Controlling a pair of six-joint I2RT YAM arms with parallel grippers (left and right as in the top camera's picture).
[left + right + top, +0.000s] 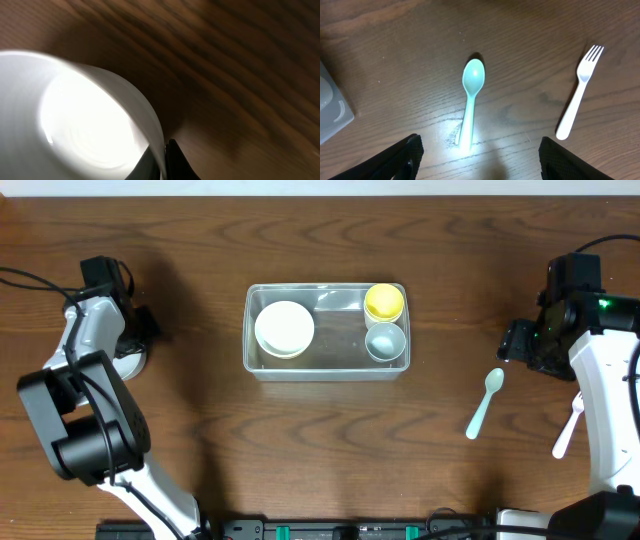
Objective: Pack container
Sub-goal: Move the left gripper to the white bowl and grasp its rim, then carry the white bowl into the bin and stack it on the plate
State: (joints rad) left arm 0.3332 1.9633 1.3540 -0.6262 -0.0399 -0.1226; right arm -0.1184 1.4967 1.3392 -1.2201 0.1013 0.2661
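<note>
The clear rectangular container (325, 375) sits mid-table. Inside it are a white bowl (284, 328), a yellow cup (384, 301) and a pale blue cup (384, 340). At the far left, my left gripper (138, 345) is shut on the rim of another white bowl (130, 361). In the left wrist view that bowl (75, 125) fills the left side, and its wall is pinched between my left gripper's (165, 162) dark fingers. My right gripper (480, 165) stands open above the table, with a teal spoon (470, 100) lying on the wood well below its fingers, untouched.
The teal spoon (485, 402) and a white fork (568, 425) lie on the wood to the right of the container. In the right wrist view the fork (577, 97) lies right of the spoon, and a corner of the container (332, 107) shows at the left edge.
</note>
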